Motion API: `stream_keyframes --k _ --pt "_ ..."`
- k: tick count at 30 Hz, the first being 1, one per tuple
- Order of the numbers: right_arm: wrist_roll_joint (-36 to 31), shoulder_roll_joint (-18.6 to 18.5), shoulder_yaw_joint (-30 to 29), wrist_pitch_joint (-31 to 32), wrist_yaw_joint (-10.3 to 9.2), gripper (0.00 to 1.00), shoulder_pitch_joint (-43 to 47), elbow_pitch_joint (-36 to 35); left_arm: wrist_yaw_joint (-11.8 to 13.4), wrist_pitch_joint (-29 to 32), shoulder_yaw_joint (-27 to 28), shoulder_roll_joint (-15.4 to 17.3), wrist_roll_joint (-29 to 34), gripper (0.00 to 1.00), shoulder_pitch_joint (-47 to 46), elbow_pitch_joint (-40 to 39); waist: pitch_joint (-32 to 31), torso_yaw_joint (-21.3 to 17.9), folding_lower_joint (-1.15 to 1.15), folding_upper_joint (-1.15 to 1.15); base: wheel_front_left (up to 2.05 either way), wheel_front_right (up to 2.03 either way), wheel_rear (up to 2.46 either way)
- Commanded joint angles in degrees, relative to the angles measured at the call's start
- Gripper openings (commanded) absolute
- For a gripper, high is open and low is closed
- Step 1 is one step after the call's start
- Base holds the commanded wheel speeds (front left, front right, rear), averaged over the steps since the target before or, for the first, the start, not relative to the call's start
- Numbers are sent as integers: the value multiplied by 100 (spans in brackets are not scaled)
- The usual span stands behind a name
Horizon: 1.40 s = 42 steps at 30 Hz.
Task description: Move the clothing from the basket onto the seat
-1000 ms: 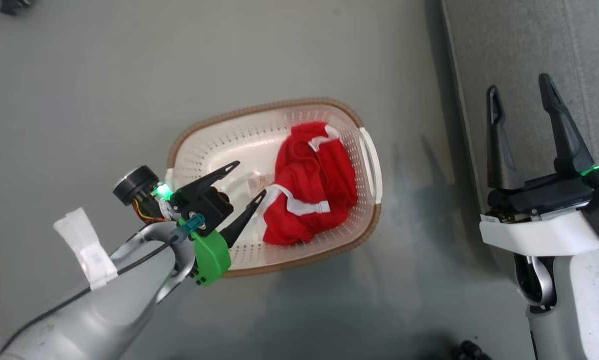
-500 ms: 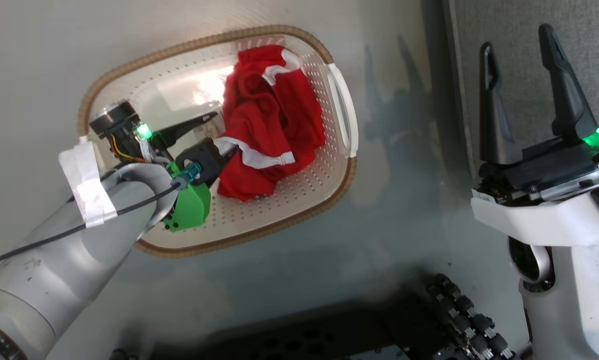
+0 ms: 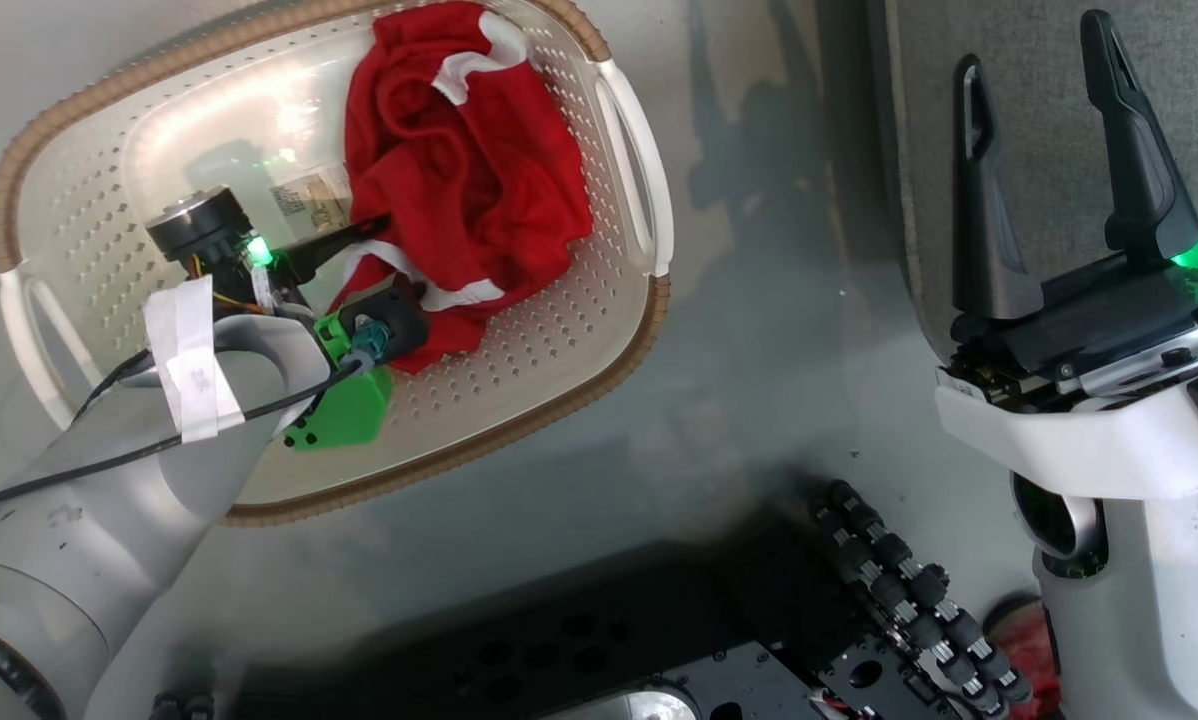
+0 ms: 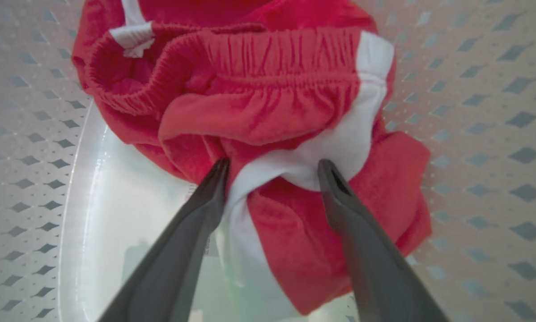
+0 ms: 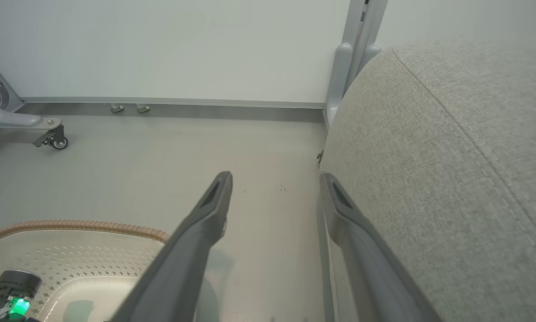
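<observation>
Floor, glossy grey, carries the basket left of the seat; left gripper gapes astride the clothing, right gripper gapes empty; basket's far rim cropped.

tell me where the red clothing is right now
In the head view the clothing lies bunched in the right end of the basket, beside its white handle. The left gripper, fingers open, straddles one fold of it.
</observation>
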Motion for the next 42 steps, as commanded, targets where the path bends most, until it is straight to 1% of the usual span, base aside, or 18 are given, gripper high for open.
stream_keyframes --k 1,12,13,14,15,16,22,27,29,36,39,42 --pt "-5 -9 15 -14 -8 100 32 -22 0 16 5 -18 100 100 -89 78 74 -79 -1 44 0 0 0" --pt "-20 -9 69 -14 -8 100 150 -58 -1 -51 4 -187 327 100 -164 676 19 -174 -1 44 0 0 0" --pt "-41 -9 85 -14 -8 100 163 -64 -1 -44 4 -202 396 91 -169 772 8 -190 -1 44 0 0 0" --pt "-55 -9 102 -14 -8 100 174 -69 -1 -47 6 -212 423 69 -175 847 -5 -208 -1 44 0 0 0" --pt "-75 -10 109 -14 -8 100 193 -79 0 -52 6 -227 414 31 -197 926 -15 -221 -1 44 0 0 0" --pt "-103 -11 122 -14 -8 100 210 -87 0 -51 7 -249 413 0 -196 1022 -28 -236 -1 44 0 0 0" --pt "-174 -9 95 -14 -8 100 218 -139 0 -75 7 -323 290 0 -69 1282 -87 -253 -1 44 0 0 0" --pt "-142 -10 156 -14 -8 100 31 -87 0 -107 5 -361 36 0 -224 1183 -163 -213 -1 44 0 0 0" --pt "-124 -11 143 -14 -8 100 -8 -52 0 -102 7 -389 -69 0 -205 995 -291 -161 -1 44 0 0 0" --pt "-140 -12 103 -14 -8 100 -36 96 0 -100 63 -257 -616 0 175 83 -1007 67 -1 44 0 0 0" --pt "-141 -13 55 -14 -8 100 76 172 0 -101 250 -228 -724 0 417 -288 -1412 176 -1 44 0 0 0" --pt "-171 -14 15 -14 -8 100 233 278 36 -101 567 -251 -788 0 817 -688 -1898 304 -1 44 0 0 0"
